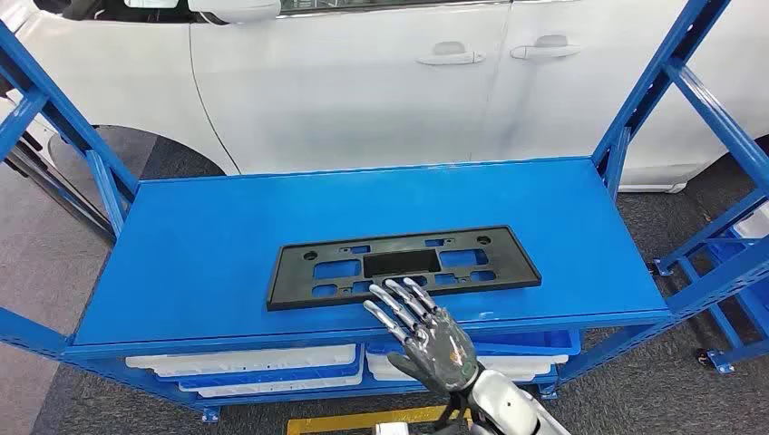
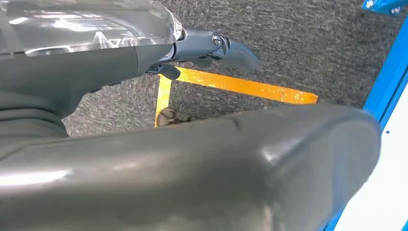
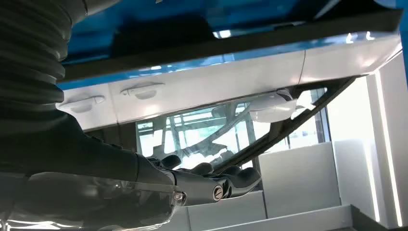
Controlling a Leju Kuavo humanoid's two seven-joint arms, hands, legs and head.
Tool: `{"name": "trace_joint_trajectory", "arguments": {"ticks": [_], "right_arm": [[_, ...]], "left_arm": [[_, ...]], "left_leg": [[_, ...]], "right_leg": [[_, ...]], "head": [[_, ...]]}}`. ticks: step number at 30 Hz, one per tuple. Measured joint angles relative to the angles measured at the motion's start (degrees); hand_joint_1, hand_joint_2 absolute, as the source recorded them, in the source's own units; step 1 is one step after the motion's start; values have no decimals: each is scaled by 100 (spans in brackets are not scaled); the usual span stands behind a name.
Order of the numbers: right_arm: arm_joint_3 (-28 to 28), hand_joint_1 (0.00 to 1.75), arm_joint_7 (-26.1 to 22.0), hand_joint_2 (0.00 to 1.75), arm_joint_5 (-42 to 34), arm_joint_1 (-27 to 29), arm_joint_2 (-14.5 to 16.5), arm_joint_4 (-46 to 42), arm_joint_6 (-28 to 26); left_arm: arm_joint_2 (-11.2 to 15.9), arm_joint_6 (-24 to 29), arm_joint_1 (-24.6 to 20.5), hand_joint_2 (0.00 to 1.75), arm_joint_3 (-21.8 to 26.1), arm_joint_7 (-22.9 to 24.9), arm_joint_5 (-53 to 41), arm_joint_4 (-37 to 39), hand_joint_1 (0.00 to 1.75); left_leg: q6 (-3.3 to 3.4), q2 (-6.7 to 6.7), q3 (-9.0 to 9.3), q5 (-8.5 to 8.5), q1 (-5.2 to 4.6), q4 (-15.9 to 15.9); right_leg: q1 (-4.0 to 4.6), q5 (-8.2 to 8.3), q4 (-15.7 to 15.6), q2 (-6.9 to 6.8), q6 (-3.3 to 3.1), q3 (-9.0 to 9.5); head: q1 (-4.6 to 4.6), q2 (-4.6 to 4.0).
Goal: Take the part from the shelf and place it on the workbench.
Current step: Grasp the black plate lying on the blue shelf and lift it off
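Head view: a flat black plastic part, a long rectangular plate with cut-out windows and small round holes, lies on the smooth blue metal bench, near its front edge and a little right of middle. The right hand reaches in from below with its fingers spread and straight, their tips over the part's front edge; whether they touch it I cannot tell. It has hold of nothing. Under the bench top sit white trays in blue bins. Blue angled frame struts rise at both ends, and a glossy white car with two door handles stands close behind. Grey carpet covers the floor.

Left wrist view: the left hand hangs over rough dark grey carpet crossed by worn yellow tape, which the head view shows at its lower edge. A smooth grey thumb fills the foreground; the darker fingers reach out with nothing in them.

Right wrist view: turned upside down, it shows the right hand's dark fingers extended and apart, the blue bench and the part's black edge, then the car's door handles, mirror and window glass.
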Motion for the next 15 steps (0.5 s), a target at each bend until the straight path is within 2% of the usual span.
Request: {"name": "trace_joint_trajectory", "arguments": {"ticks": [3,5,7,8,9,11,12,13,14,15], "right_arm": [[155,0,11,175,-201,-410,248,310,23],[313,0,35,175,-331,-815,503,680,70],[432,0,87,175,-312,-1160,737,1058,86],[480,0,123,175,-273,-1315,846,1253,76],[529,0,160,175,-229,-1464,955,1469,60],[612,0,220,175,-167,-1692,1143,1886,30],[645,0,242,175,-150,-1769,1222,2073,21],[672,0,257,175,-137,-1832,1291,2234,17],[693,0,268,175,-129,-1892,1354,2371,17],[710,0,274,175,-126,-1953,1414,2487,15]], "left_arm": [[3,14,-28,0,-1,10,-4,0,0],[3,26,-43,0,-1,17,-10,0,0],[-3,33,-47,0,-1,17,-22,0,0],[-5,38,-50,0,-1,17,-28,0,0],[-8,47,-52,0,-1,16,-34,0,0],[-8,67,-51,0,-1,15,-40,0,0],[-8,75,-47,0,-1,15,-41,0,0],[-8,78,-42,0,0,14,-42,0,0],[-8,79,-37,0,1,14,-42,0,0],[-8,80,-35,0,1,14,-42,0,0]], "left_leg": [[49,8,206,124,-19,-498],[95,7,220,149,-33,-583],[155,11,219,187,-5,-609],[185,14,221,206,10,-627],[208,17,218,221,22,-642],[220,17,203,227,19,-640],[220,14,200,227,18,-638],[218,9,200,225,18,-634],[212,3,206,222,17,-631],[203,-3,216,215,16,-627]], "right_leg": [[31,1,22,7,37,-22],[40,15,28,15,86,-47],[37,-28,85,12,140,-80],[36,-127,226,10,167,-143],[29,-291,503,6,192,-269],[8,-669,1311,2,228,-648],[-1,-771,1646,1,237,-815],[-3,-753,1777,1,237,-888],[-4,-616,1658,1,226,-845],[0,-394,1310,1,203,-693]], "head": [[0,0],[0,0],[0,0],[0,0],[0,0],[0,0],[0,0],[0,0],[0,0],[0,0]]}}
